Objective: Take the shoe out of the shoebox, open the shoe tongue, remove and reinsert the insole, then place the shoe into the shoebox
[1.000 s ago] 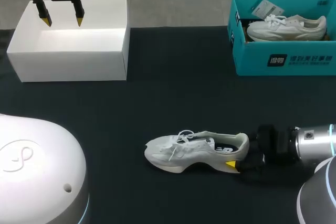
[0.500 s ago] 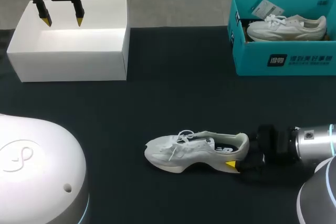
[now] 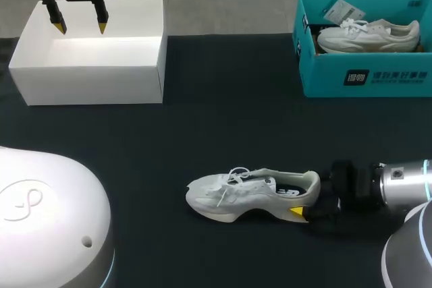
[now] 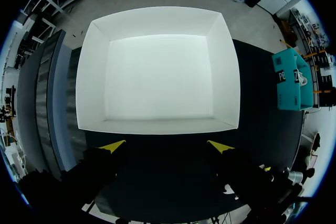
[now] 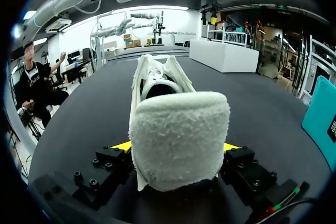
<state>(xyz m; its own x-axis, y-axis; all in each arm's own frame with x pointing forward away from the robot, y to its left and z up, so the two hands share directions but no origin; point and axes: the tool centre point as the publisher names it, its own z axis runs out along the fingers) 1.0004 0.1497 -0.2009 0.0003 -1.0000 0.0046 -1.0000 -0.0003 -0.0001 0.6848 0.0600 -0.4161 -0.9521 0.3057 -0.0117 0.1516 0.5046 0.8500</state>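
My right pincer (image 3: 302, 202) is clenched on the heel of the white shoe (image 3: 236, 193). The shoe stands on its sole on the dark desk (image 3: 223, 119), toe toward my left and well apart from both boxes. My left pincer (image 3: 77, 26) hangs released over the white box (image 3: 94, 65) at the far left. At the far right, a teal box (image 3: 364, 79) holds a second shoe (image 3: 368, 35).

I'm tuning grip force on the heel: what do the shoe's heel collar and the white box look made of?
Heel collar of the shoe: seemingly soft terry-type fabric, matte, going by its nubby, fuzzy pile. White box: likely matte cardboard or foam board, given thin flat walls, crisp corners, no gloss.
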